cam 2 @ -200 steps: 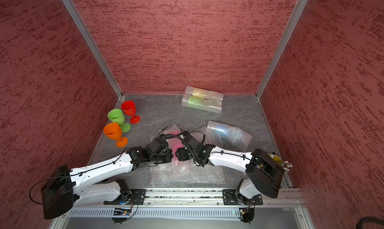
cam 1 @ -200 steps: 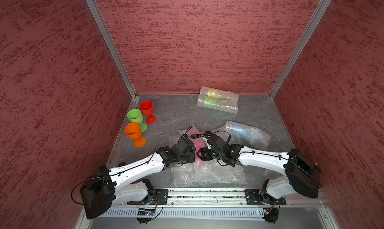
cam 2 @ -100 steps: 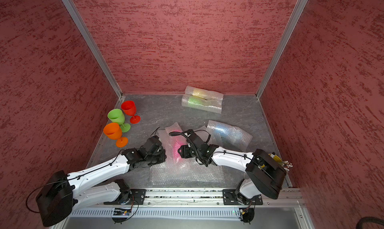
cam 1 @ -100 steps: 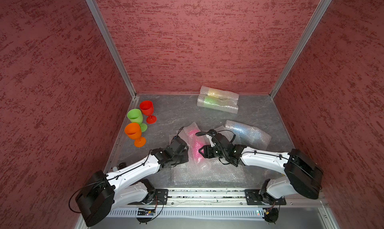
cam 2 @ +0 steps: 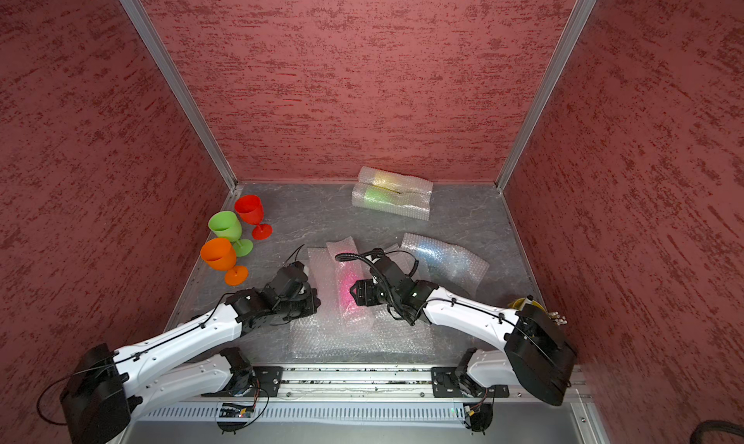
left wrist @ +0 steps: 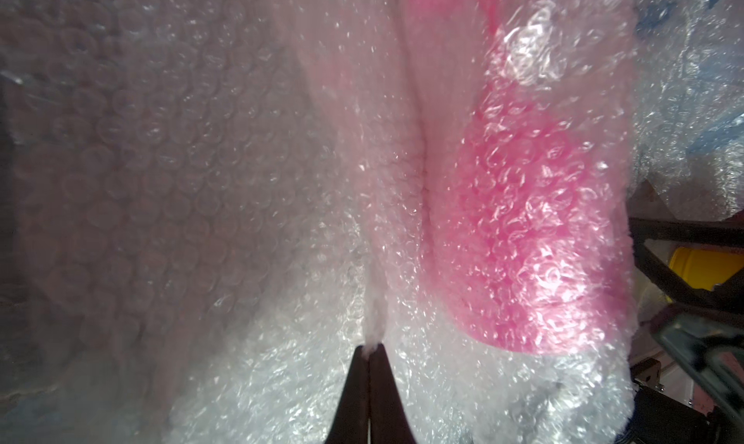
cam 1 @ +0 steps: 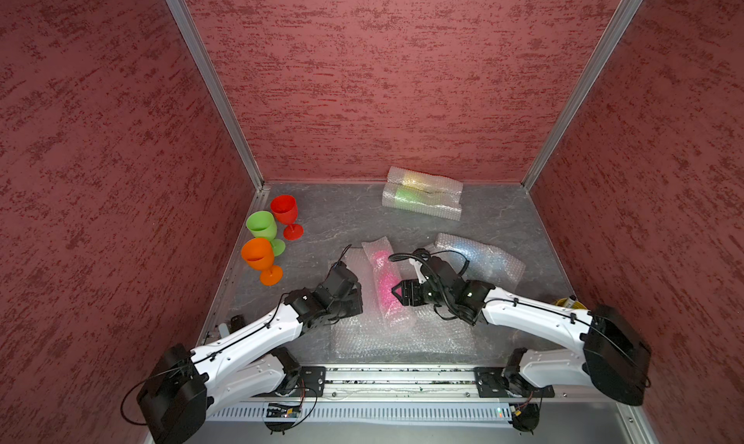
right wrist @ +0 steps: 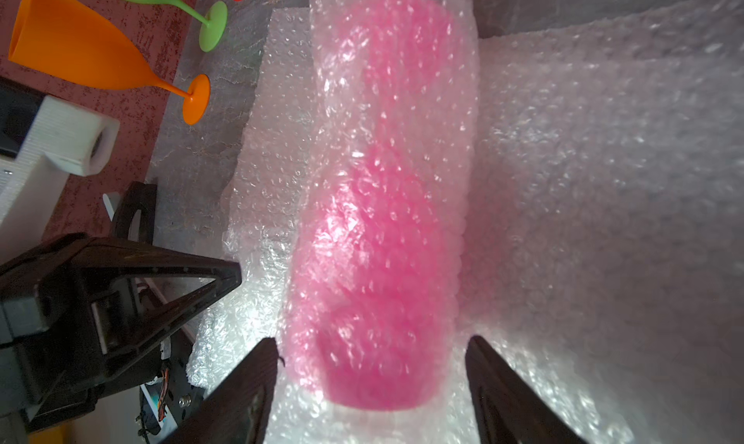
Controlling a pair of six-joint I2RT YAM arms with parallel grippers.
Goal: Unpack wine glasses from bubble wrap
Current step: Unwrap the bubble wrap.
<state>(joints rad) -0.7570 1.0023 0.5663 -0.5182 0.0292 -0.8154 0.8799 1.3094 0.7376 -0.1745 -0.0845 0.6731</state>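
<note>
A pink wine glass (cam 1: 384,285) (cam 2: 347,289) lies inside a bubble wrap sleeve (right wrist: 402,100) at the floor's middle. My left gripper (left wrist: 369,347) (cam 1: 358,297) is shut on a fold of that sleeve beside the glass (left wrist: 523,240). My right gripper (right wrist: 372,353) (cam 1: 395,293) is open, with one finger on each side of the wrapped pink bowl (right wrist: 382,261). Red (cam 1: 286,212), green (cam 1: 261,226) and orange (cam 1: 257,255) wine glasses stand bare at the left. Yellow (cam 1: 418,179), green (cam 1: 406,196) and blue (cam 1: 479,257) ones lie wrapped.
A flat bubble wrap sheet (cam 1: 402,335) lies under the pink bundle toward the front rail (cam 1: 402,377). A small yellow cup (cam 1: 565,302) sits by the right wall behind my right arm. Red walls close in the floor on three sides.
The right gripper's jaws have spread wider around the wrapped pink glass. The two grippers have drawn slightly apart, and more of the pink bundle shows between them. The left stays shut.
</note>
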